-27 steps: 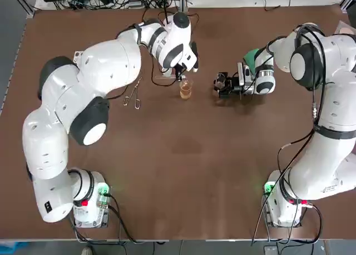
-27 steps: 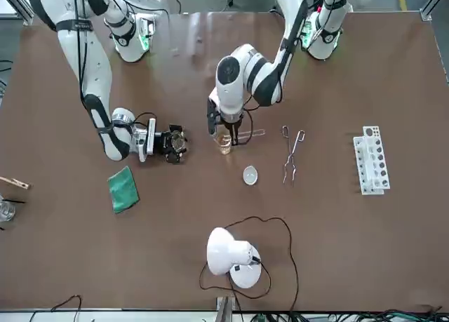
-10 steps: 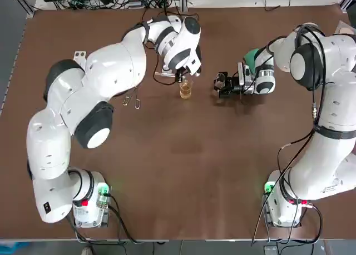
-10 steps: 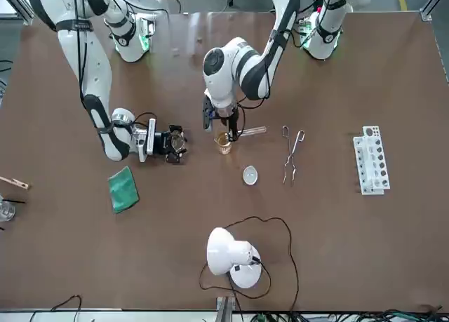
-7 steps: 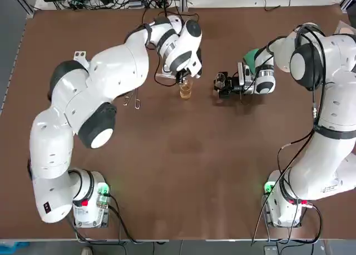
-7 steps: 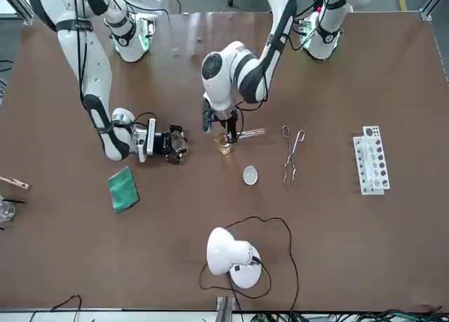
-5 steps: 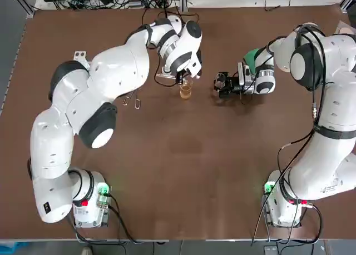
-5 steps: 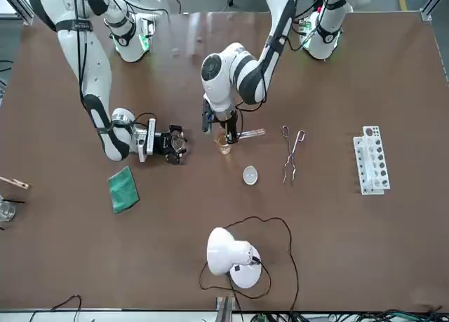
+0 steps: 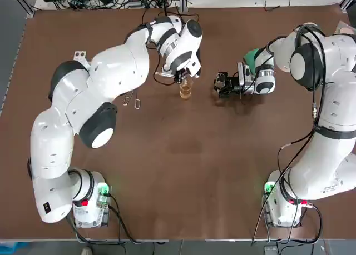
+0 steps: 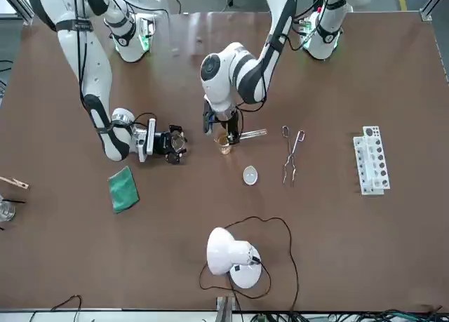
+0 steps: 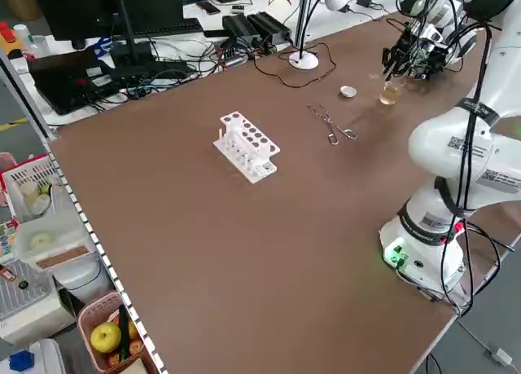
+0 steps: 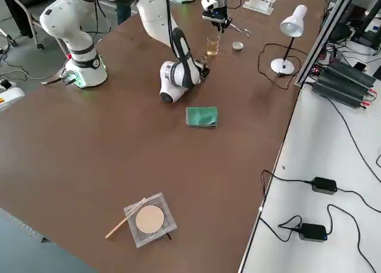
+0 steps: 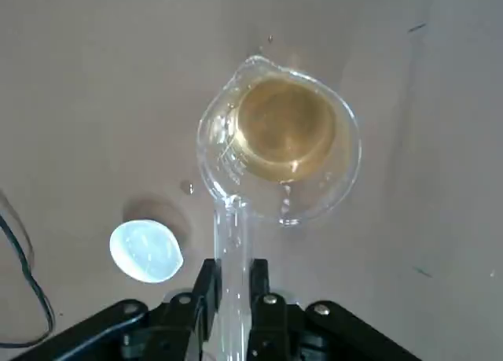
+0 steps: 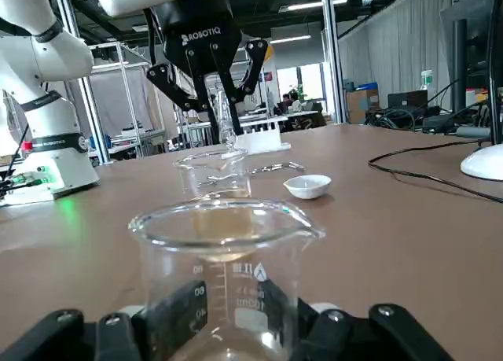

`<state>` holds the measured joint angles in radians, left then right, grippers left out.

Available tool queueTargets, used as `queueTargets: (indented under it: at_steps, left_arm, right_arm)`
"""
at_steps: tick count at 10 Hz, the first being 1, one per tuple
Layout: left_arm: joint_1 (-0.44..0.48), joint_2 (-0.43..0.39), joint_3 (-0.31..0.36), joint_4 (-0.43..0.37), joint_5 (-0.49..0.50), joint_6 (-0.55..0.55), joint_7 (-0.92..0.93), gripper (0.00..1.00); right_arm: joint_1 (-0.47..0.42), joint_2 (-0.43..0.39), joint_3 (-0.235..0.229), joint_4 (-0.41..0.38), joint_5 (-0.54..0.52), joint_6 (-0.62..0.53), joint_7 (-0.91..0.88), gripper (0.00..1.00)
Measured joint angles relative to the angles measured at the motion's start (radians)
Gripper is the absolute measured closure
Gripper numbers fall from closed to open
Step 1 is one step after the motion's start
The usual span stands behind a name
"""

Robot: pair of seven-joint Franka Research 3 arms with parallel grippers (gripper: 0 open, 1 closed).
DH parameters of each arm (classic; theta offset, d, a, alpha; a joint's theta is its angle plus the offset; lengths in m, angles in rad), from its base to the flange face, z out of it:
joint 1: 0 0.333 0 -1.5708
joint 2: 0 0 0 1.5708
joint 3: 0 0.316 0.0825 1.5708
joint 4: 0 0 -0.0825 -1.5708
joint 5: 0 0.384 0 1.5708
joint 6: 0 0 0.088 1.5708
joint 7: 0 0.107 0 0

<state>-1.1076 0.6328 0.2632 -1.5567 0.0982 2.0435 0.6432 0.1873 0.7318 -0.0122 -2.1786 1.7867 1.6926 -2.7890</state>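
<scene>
Bright, even overhead light throws soft shadows and a pale sheen across the table (image 10: 210,27).

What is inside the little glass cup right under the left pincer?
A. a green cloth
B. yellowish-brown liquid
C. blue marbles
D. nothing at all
B: in the left wrist view the small beaker below the left pincer holds yellowish-brown liquid, and that pincer grips a glass tube above it. The right pincer holds another beaker nearby.
</scene>
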Motion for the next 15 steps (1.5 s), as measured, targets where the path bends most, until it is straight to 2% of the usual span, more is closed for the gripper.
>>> queueTargets:
  at_steps: [15]
  left_arm:
    - [0.007, -0.001, 0.012, 0.002, 0.004, -0.055, 0.044, 0.79]
  right_arm:
    - [0.000, 0.000, 0.010, 0.003, 0.014, -0.008, 0.019, 0.62]
